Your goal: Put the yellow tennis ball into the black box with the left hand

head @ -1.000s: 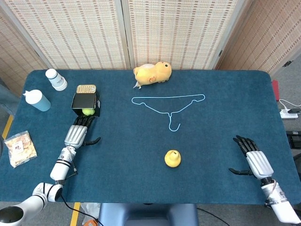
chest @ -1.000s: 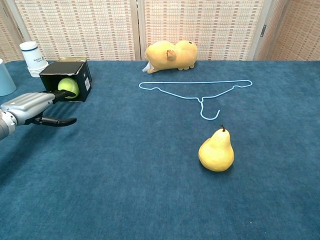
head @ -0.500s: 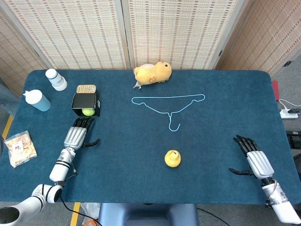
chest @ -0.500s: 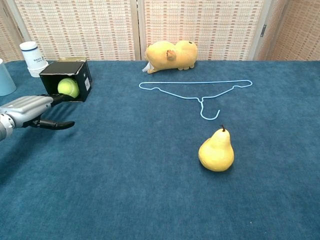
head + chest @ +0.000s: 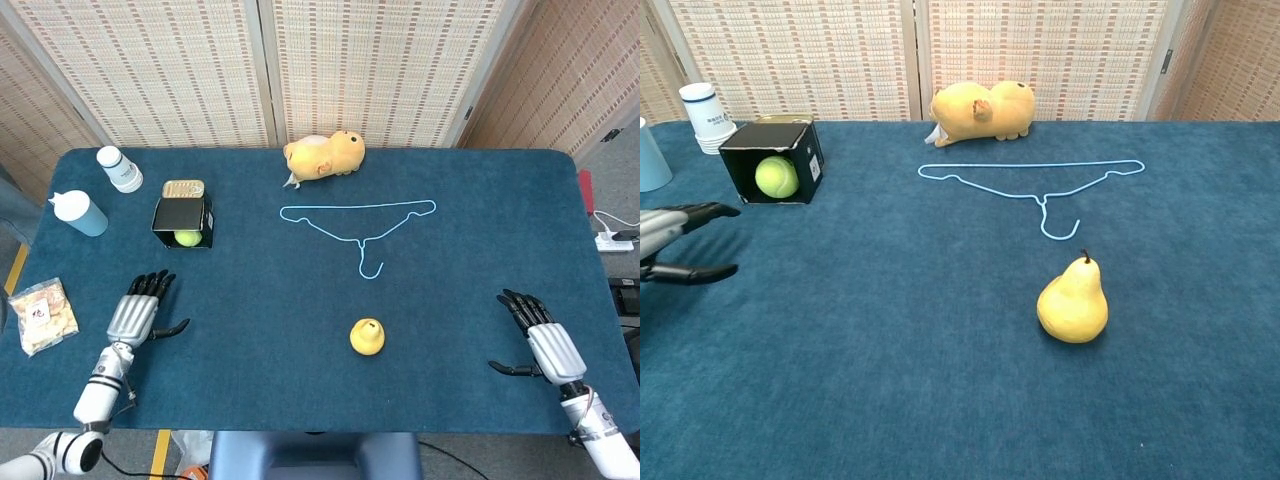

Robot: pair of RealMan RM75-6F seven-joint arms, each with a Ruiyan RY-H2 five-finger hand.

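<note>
The yellow tennis ball (image 5: 187, 238) (image 5: 777, 177) lies inside the black box (image 5: 181, 214) (image 5: 771, 140), which rests on its side with its mouth facing me, at the left of the table. My left hand (image 5: 135, 309) (image 5: 677, 243) is flat and empty near the front left edge, well short of the box, fingers spread and thumb out to the side. My right hand (image 5: 545, 340) rests open at the front right corner, holding nothing; the chest view does not show it.
A yellow pear (image 5: 367, 337) (image 5: 1073, 302) stands front centre. A light blue wire hanger (image 5: 362, 223) (image 5: 1040, 183) lies mid-table, a yellow plush toy (image 5: 324, 155) (image 5: 981, 110) behind it. A stack of white paper cups, blue bottle (image 5: 79, 212), tin (image 5: 183, 187) and snack bag (image 5: 40, 314) crowd the left.
My left hand has pulled back from the box mouth toward the front edge, leaving the ball inside the box. The right hand has stayed put.
</note>
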